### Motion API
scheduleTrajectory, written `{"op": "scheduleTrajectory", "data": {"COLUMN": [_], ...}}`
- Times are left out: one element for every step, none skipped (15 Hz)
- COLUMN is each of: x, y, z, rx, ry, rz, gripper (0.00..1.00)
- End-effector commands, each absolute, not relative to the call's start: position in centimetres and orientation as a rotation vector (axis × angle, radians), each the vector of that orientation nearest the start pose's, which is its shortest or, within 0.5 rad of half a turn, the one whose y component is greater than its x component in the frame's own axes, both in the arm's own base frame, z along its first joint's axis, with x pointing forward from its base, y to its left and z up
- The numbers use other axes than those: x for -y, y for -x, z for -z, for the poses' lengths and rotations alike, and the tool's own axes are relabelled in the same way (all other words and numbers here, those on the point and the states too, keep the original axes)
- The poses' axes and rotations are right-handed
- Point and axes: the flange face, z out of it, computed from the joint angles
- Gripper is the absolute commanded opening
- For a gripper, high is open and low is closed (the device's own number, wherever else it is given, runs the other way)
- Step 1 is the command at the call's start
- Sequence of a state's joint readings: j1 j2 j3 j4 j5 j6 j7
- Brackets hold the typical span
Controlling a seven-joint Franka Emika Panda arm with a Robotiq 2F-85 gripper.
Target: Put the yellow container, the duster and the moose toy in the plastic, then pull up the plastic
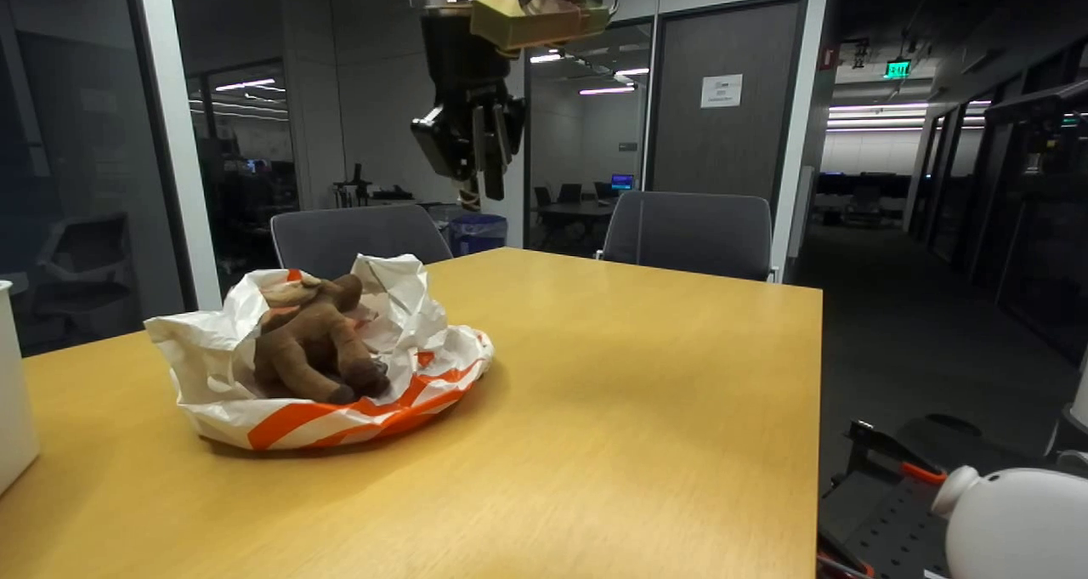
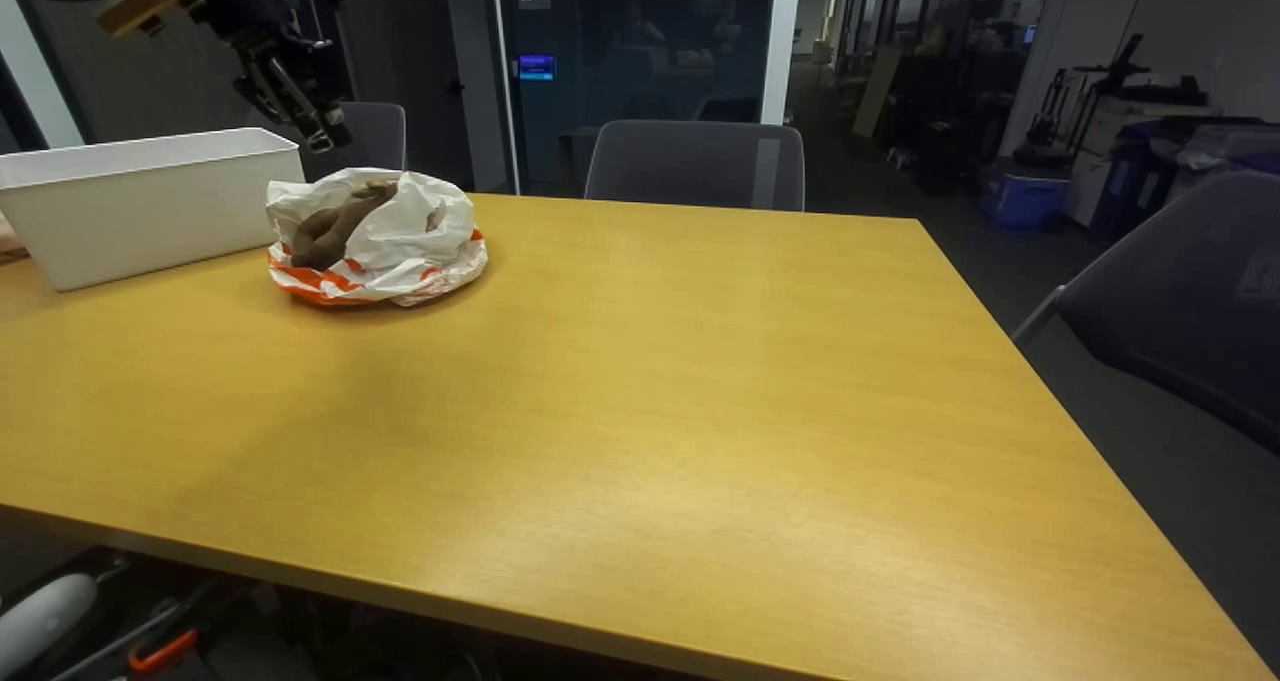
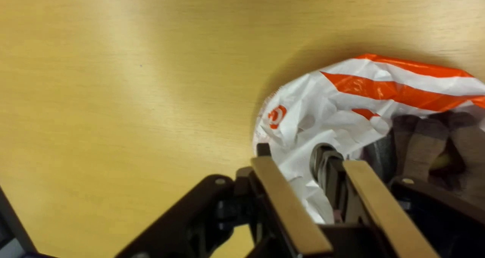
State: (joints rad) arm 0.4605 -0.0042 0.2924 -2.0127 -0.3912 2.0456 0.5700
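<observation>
The white plastic with orange print point(image 1: 340, 422) lies open on the table, its edges crumpled upward; it also shows in an exterior view point(image 2: 420, 246) and the wrist view point(image 3: 310, 99). The brown moose toy point(image 1: 306, 354) sits inside it, also visible in the wrist view point(image 3: 424, 144). A dark grey edge beside the toy, likely the duster point(image 3: 382, 155), shows inside the plastic. A small dull yellow patch between the toy's legs may be the yellow container point(image 3: 441, 164); most of it is hidden. My gripper point(image 3: 293, 150) is open and empty, above the plastic; it shows in both exterior views point(image 1: 480, 184) point(image 2: 322, 139).
A white rectangular bin point(image 2: 160, 206) stands on the table close beside the plastic; its edge shows in an exterior view point(image 1: 13, 392). The wooden table point(image 2: 700, 411) has chairs point(image 1: 688, 235) along its far sides. A yellow block point(image 1: 535, 22) is fixed on my wrist.
</observation>
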Motion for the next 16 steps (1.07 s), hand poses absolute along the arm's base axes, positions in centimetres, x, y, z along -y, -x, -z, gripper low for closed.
{"op": "scheduleTrajectory", "data": {"x": [-37.2,-37.6,-38.1,-38.6,-39.2,-39.9,-40.6,-41.3,-42.0,-42.7,-43.5,-44.3,-46.2,-47.3,-48.6,-49.9], "y": [-43.7,-44.3,-44.7,-45.0,-45.1,-45.0,-45.0,-44.9,-44.7,-44.5,-44.3,-44.1,-43.4,-43.2,-43.0,-43.0], "z": [-45.2,-44.9,-44.4,-43.9,-43.5,-43.0,-42.5,-41.8,-41.1,-40.6,-40.0,-39.5,-38.6,-38.4,-38.0,-37.7], "rx": [0.732,0.771,0.786,0.807,0.822,0.845,0.86,0.875,0.895,0.912,0.934,0.961,0.987,1.009,1.033,1.065], "ry": [3.118,3.072,3.032,2.99,2.946,2.904,2.868,2.836,2.81,2.788,2.777,2.763,2.758,2.745,2.727,2.716], "rz": [0.458,0.466,0.453,0.436,0.412,0.391,0.362,0.323,0.296,0.271,0.254,0.24,0.256,0.272,0.299,0.34], "gripper": [0.69,0.78,0.84,0.92,0.99,1.0,1.0,1.0,1.0,1.0,1.0,1.0,0.99,1.0,1.0,1.0]}}
